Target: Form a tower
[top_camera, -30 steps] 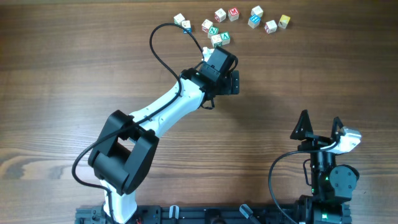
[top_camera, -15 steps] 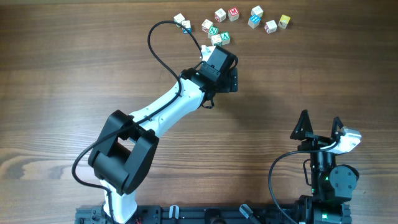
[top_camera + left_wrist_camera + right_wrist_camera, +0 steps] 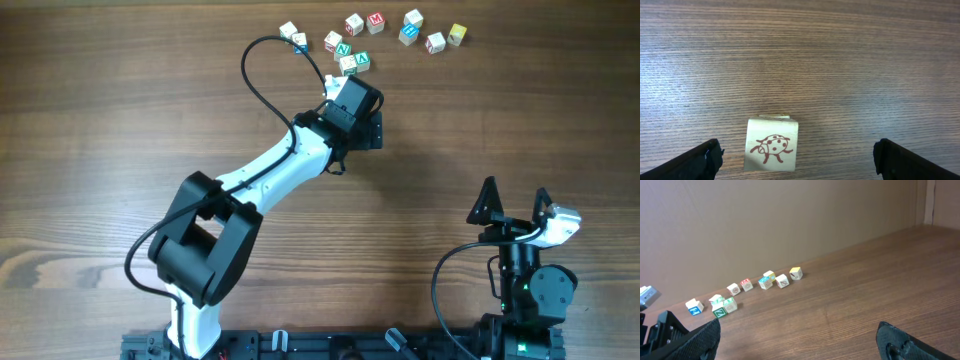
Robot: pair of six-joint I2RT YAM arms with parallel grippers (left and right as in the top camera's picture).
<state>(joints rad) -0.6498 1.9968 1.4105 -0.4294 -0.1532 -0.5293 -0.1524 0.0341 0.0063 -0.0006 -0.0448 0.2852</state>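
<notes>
Where the left arm reaches, item between the fingers: pale wooden cube with a red-brown ladybird drawing (image 3: 772,150), standing square on the brown wood-grain table (image 3: 840,60).
Left gripper (image 3: 797,156): jaws spread wide, one black fingertip on either side of the ladybird cube and neither touching it. In the left wrist view the cube sits nearer the finger at the left.
Right gripper (image 3: 515,206): jaws spread wide with nothing between them. It is at the near right of the table, well apart from every cube.
Small wooden alphabet cubes (image 3: 376,19): a loose scatter along the far edge of the table, just beyond the left gripper.
White wooden cube with a blue letter (image 3: 694,307): at the left end of the scatter in the right wrist view.
Green-lettered wooden cube (image 3: 719,312): in a close cluster with two other cubes, the group nearest the left arm.
Yellow-marked wooden cube (image 3: 457,34): at the right end of the scatter, just beside a red-marked neighbour.
Tower: cannot tell from these views whether any cube rests on another.
</notes>
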